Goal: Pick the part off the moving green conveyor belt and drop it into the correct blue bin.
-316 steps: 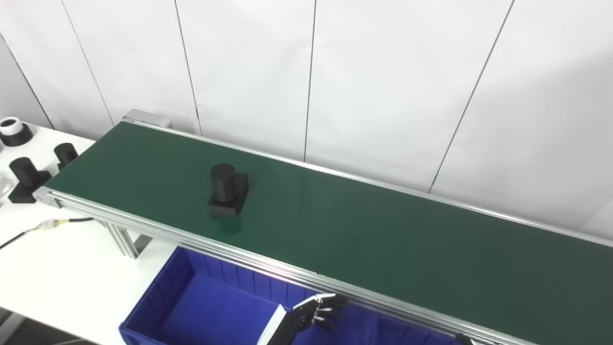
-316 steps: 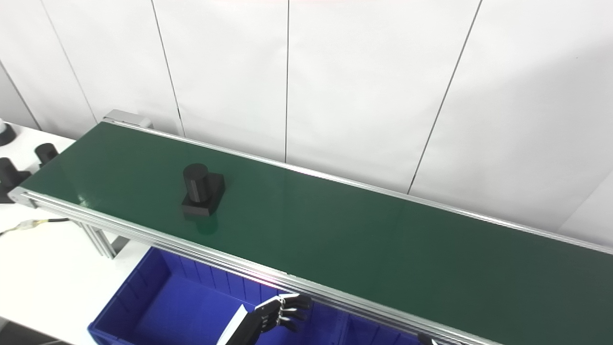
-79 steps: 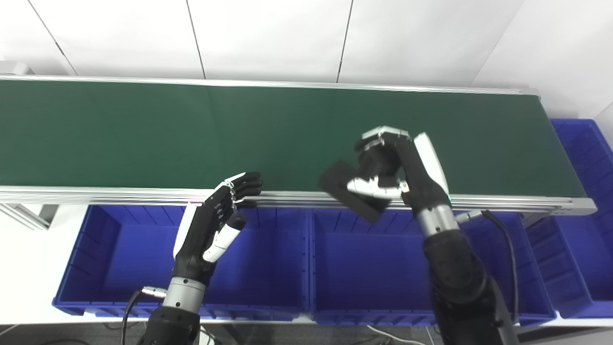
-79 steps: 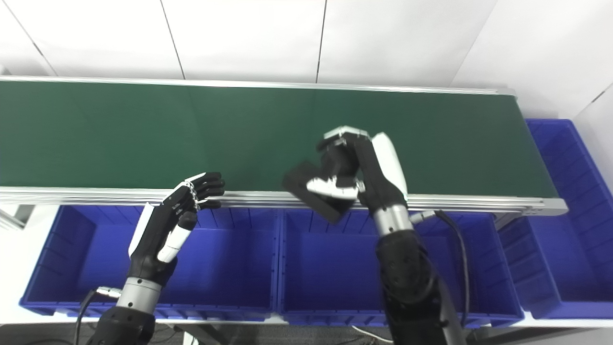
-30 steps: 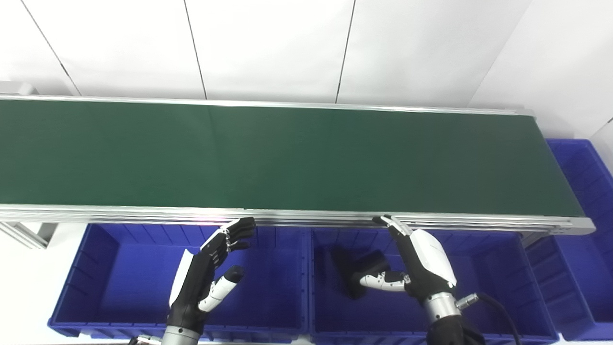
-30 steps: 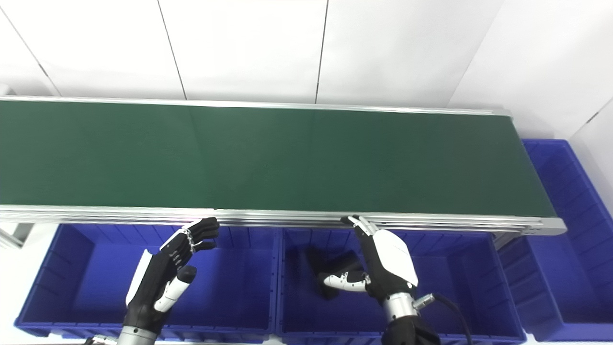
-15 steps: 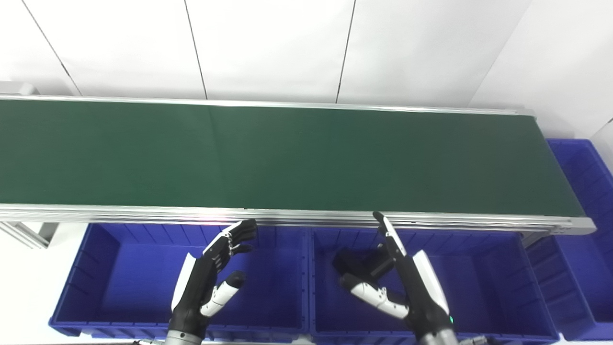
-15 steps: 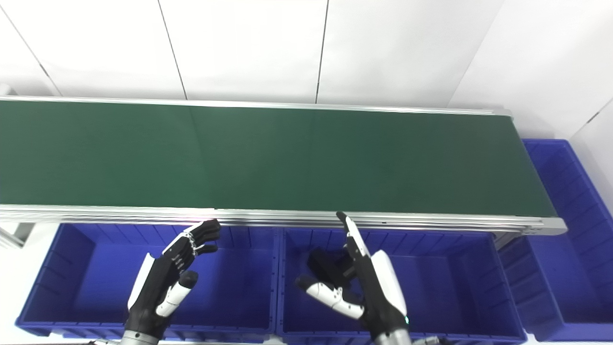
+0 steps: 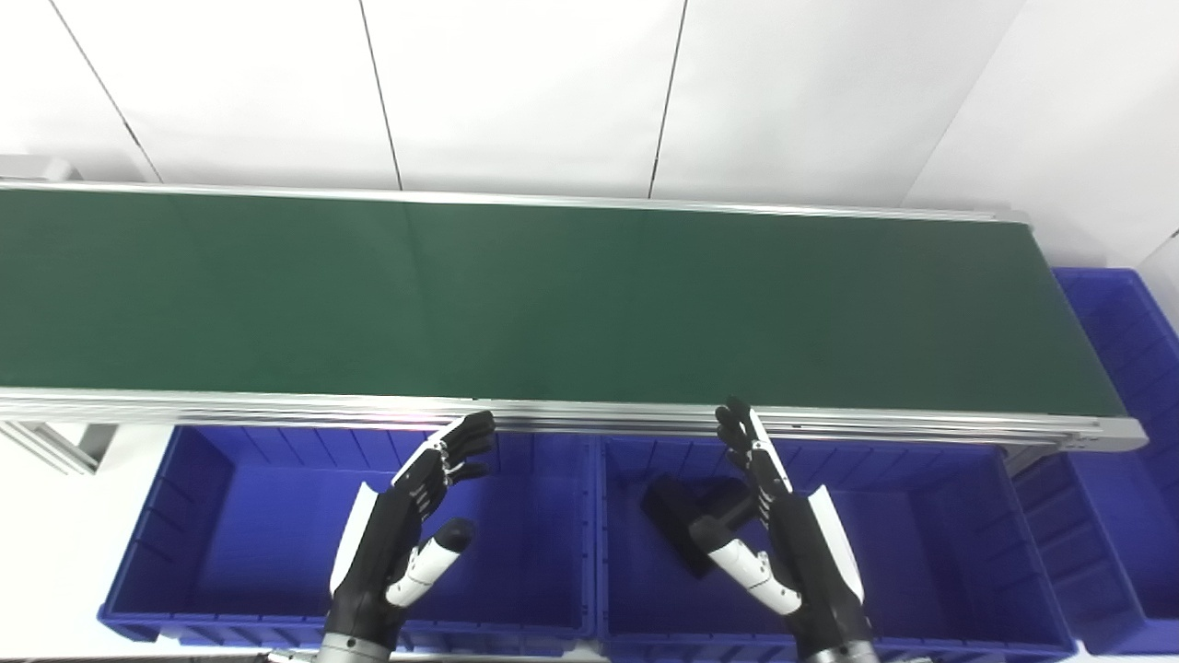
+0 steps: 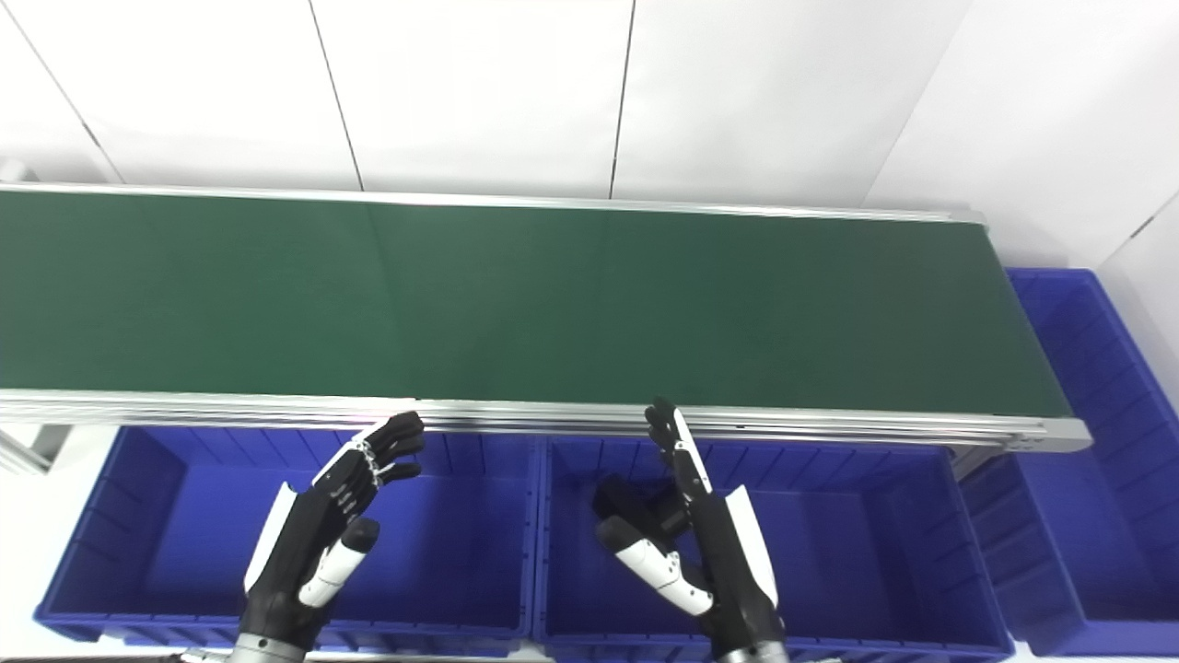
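- Changed since a moment ago: right hand (image 9: 799,552) has let go and lifted clear; its fingers are close together and it holds nothing.
- Part (image 9: 686,514): black, lying on the floor of the middle blue bin (image 9: 958,552), toward that bin's left half, long axis running from far left to near right.
- Relation: part sits just left of and below the right hand, partly hidden behind its thumb; whether they touch cannot be told.
- Left hand (image 9: 405,529): open, empty, hovering over the left blue bin (image 9: 230,534), farther from the part.
- Conveyor belt (image 9: 553,304): green, nothing on it within view.
- Judgement: drop appears complete; correctness of bin unverifiable.
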Controlling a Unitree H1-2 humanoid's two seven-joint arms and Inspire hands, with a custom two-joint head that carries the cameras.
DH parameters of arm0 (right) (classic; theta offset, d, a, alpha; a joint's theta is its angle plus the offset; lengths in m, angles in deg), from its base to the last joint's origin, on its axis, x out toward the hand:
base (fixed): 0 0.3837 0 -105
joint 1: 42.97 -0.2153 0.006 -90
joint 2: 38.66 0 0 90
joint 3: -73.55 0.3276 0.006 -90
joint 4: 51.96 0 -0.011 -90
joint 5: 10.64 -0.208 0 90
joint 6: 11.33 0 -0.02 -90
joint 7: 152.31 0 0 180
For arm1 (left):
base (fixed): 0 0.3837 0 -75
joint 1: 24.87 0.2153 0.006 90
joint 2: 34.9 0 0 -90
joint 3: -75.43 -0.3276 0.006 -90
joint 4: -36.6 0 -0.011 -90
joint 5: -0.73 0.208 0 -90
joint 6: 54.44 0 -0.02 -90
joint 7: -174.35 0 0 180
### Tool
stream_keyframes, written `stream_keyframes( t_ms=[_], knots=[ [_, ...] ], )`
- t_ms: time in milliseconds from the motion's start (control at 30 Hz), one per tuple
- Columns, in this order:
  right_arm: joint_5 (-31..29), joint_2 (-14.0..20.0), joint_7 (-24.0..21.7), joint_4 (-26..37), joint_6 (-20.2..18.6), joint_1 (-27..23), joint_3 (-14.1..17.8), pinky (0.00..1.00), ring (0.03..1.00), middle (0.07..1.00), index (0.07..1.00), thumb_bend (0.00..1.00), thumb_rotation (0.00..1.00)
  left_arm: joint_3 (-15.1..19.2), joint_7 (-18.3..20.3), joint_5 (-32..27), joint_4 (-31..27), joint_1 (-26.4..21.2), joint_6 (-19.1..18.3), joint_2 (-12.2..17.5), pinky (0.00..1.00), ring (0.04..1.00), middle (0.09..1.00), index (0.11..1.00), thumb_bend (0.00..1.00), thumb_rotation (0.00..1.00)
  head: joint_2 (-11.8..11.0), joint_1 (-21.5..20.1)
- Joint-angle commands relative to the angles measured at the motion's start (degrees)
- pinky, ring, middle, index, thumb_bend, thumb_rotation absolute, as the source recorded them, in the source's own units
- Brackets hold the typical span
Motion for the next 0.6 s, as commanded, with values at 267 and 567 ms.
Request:
stream_keyframes(
  t_ms=[267,567],
  knots=[
    [-3.43,-1.70,-0.45,0.73,3.09,-1.66,1.21,0.96,0.933,0.942,1.000,0.74,0.87,-0.76,0.50,-1.70,-4.66,-1.30,-1.97,-0.60,0.79,0.853,0.876,0.866,0.75,0.85,2.14,0.25],
    [-3.27,-2.87,0.10,-1.30,5.21,-1.84,1.69,0.94,0.917,0.925,0.997,0.72,0.86,-0.80,0.39,-2.92,-3.09,-1.66,0.45,-0.40,0.81,0.869,0.889,0.885,0.70,0.84,-1.14,-0.68]
  ],
)
